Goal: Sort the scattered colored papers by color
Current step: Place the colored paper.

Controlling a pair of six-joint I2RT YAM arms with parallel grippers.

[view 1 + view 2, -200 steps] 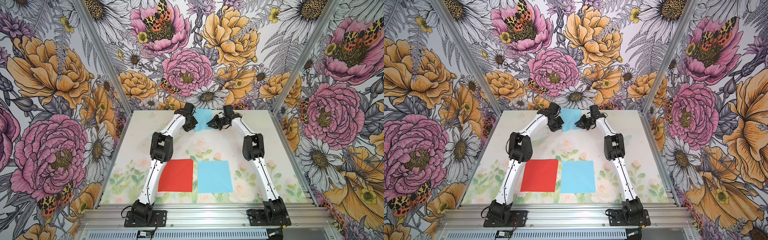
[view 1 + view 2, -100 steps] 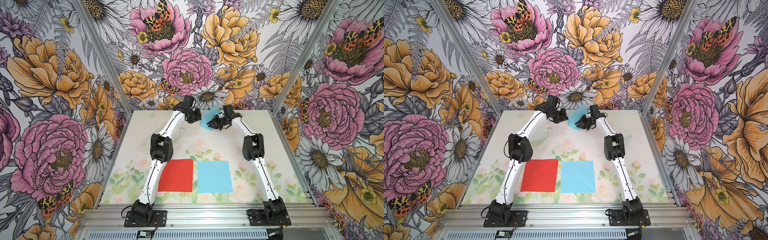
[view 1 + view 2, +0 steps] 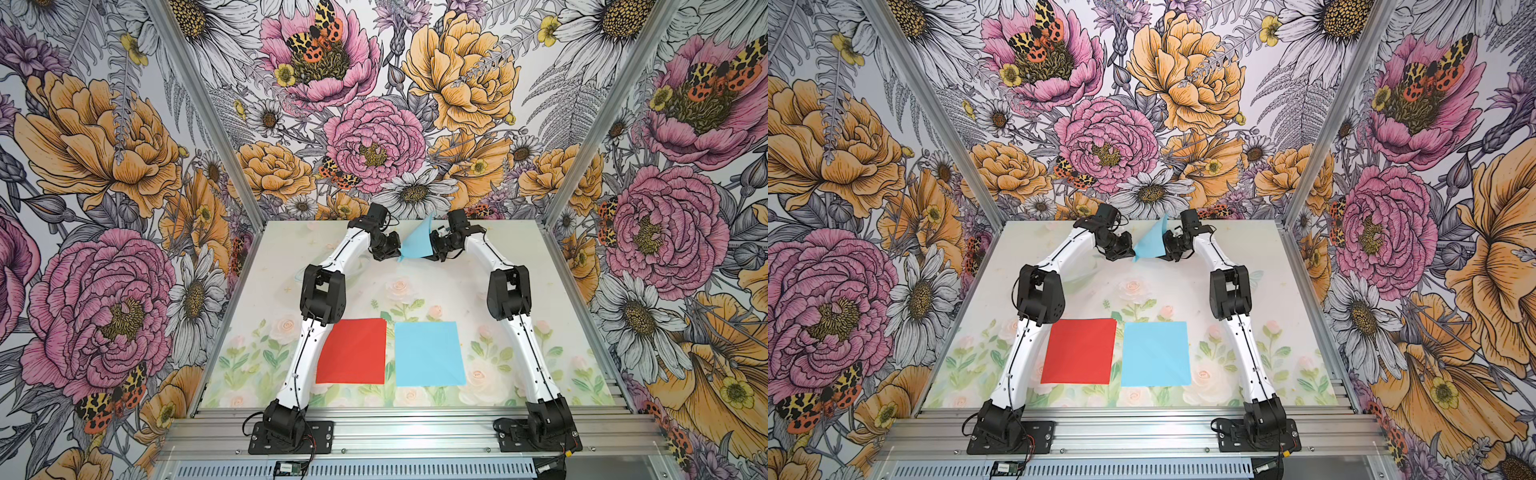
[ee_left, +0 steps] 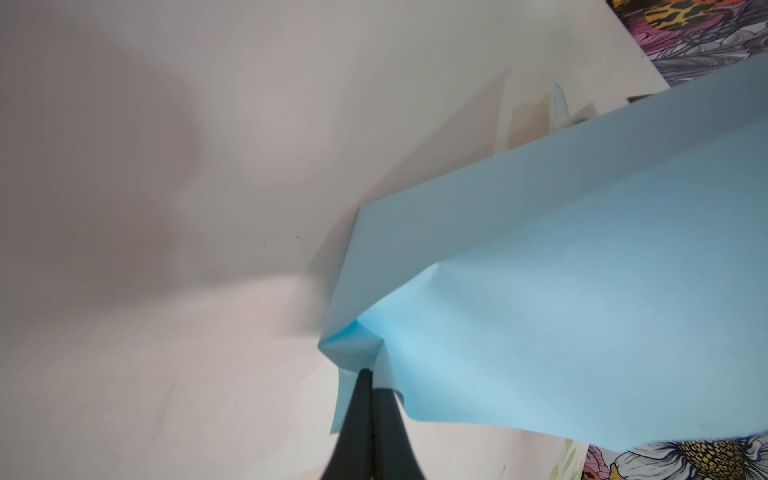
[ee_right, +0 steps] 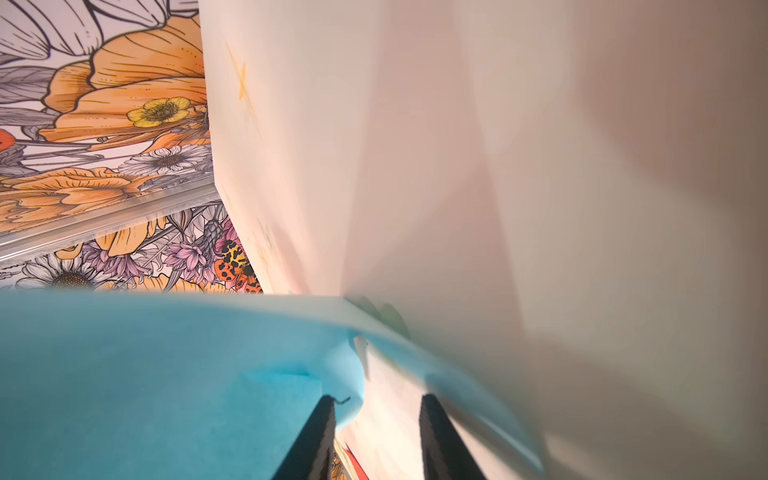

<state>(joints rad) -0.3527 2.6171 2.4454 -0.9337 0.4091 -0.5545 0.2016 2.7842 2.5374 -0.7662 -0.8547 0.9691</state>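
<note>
floral wallpaper walls in a pale, rose-printed worktop [image 3: 478, 270]. near its front edge a red sheet [image 3: 353, 351] and a flat blue sheet [image 3: 428, 353] lie side by side, just apart. at the far edge a lifted blue sheet [image 3: 417, 243] is raised above the worktop between both arms, tilted and creased. the left fingers [image 4: 369, 399] are pinched tight on its corner. the right fingers [image 5: 328, 415] stand parted, with the paper draped against one of them, not clamped.
</note>
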